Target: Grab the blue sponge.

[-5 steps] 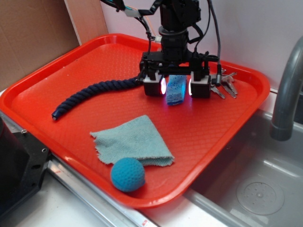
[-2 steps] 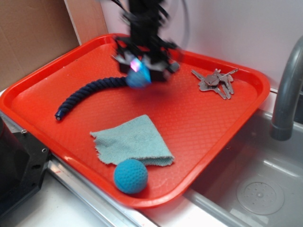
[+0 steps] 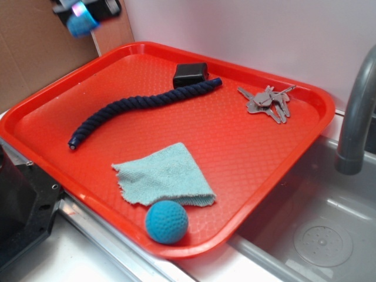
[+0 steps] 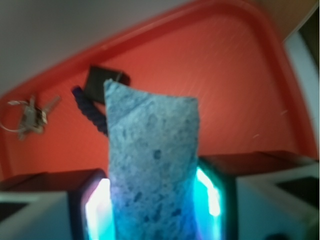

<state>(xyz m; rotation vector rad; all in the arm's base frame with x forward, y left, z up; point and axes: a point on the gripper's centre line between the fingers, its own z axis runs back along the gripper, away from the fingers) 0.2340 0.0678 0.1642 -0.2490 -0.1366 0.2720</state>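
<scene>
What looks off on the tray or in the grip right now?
Nothing stands out. The gripper holds the blue sponge squarely, lifted above the tray. Rope, keys, cloth, ball and black box lie on the tray.

the claw [image 3: 82, 13] sits high at the top left of the exterior view, blurred, raised above and just outside the far left corner of the red tray [image 3: 305, 97], with most of the arm cut off by the frame. in the wrist view its two fingers [image 4: 82, 210] stand either side of the blue sponge [image 4: 152, 165], pressed against its flanks and lit cyan along their inner faces, the sponge sticking out beyond the fingertips.
</scene>
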